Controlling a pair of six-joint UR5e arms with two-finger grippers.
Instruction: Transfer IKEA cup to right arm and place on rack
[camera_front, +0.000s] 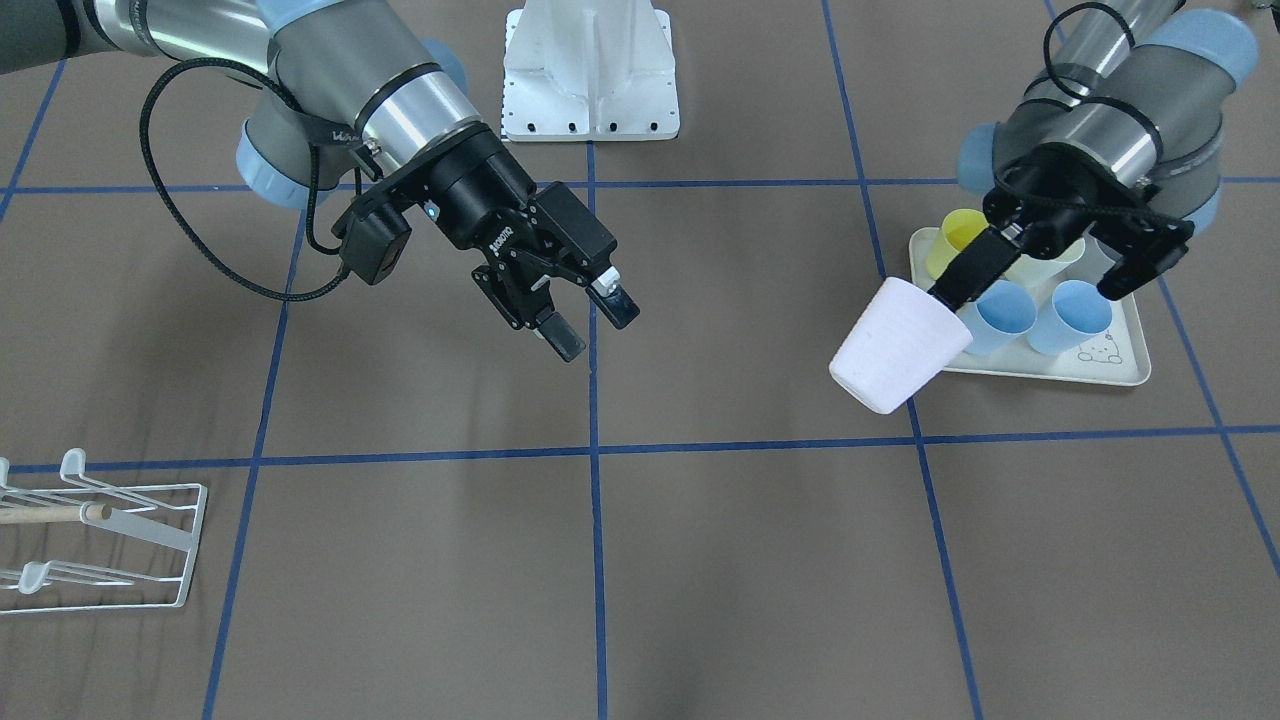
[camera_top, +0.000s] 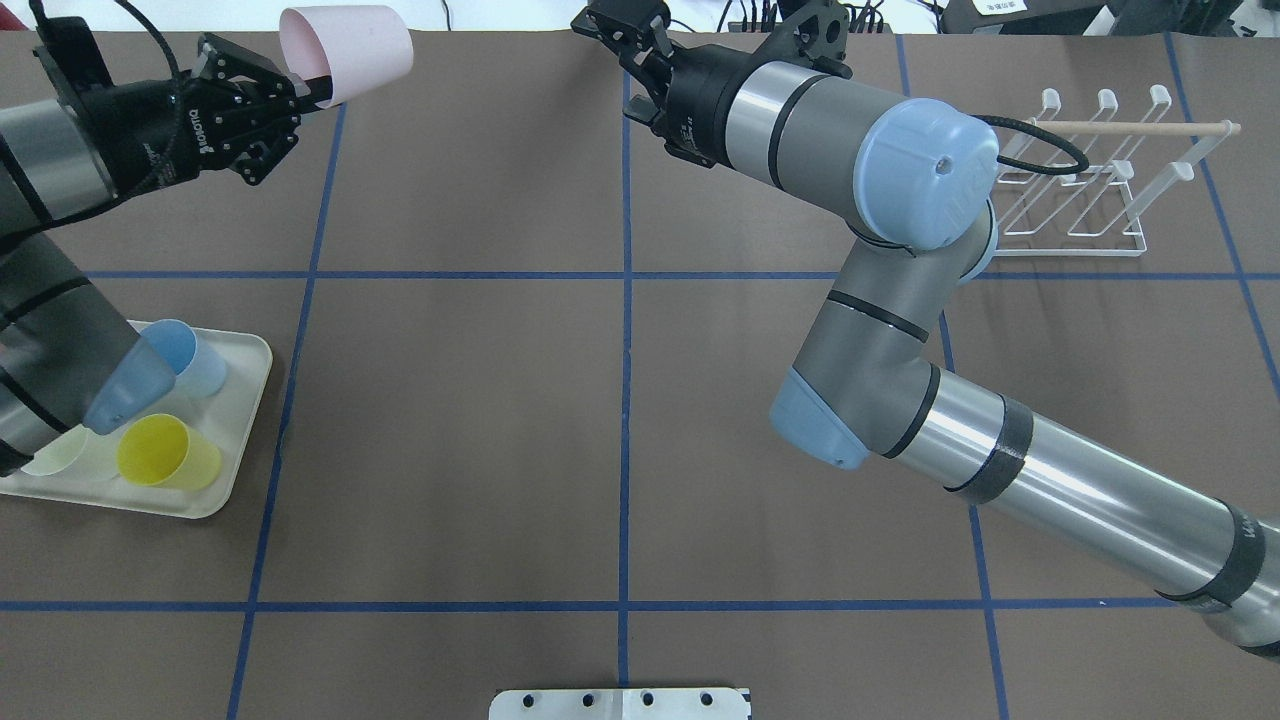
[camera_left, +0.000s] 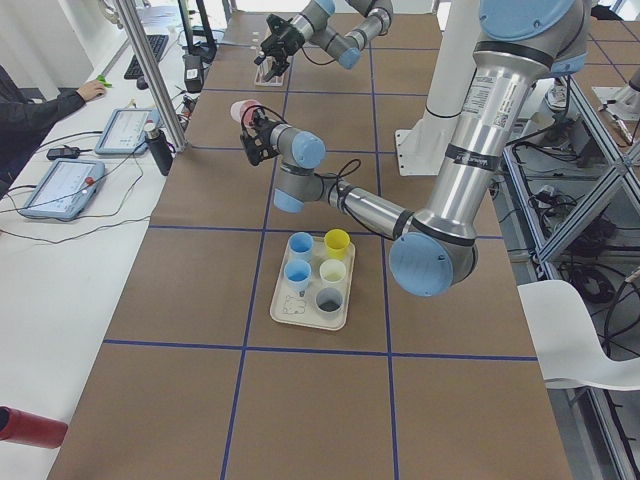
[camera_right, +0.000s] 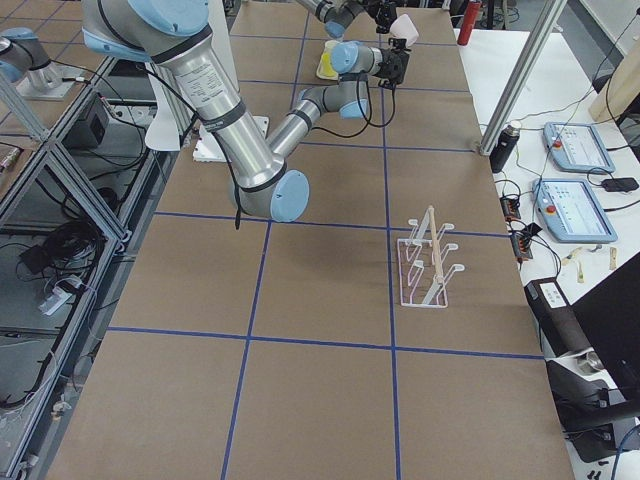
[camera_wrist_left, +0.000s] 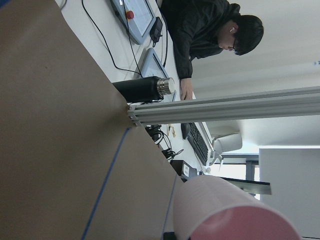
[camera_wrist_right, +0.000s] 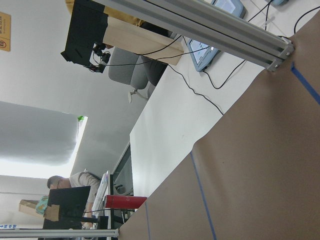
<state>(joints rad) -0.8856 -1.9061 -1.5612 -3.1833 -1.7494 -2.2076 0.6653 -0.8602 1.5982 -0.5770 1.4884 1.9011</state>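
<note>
We read ROBOTIQ on the left end effector (camera_top: 300, 95), which grips the rim of the pink cup (camera_top: 350, 42), held tilted above the worktop (camera_top: 500, 400). The right end effector (camera_front: 593, 328) hangs spread and empty, well apart from the rack (camera_top: 1085, 180).

Bright, even light from above; shadows on the table (camera_front: 750, 560) are soft and faint. Glare streaks the metal of the right arm (camera_top: 1080, 490). The cup (camera_wrist_left: 235, 215), close to the left wrist camera, is blurred.
</note>
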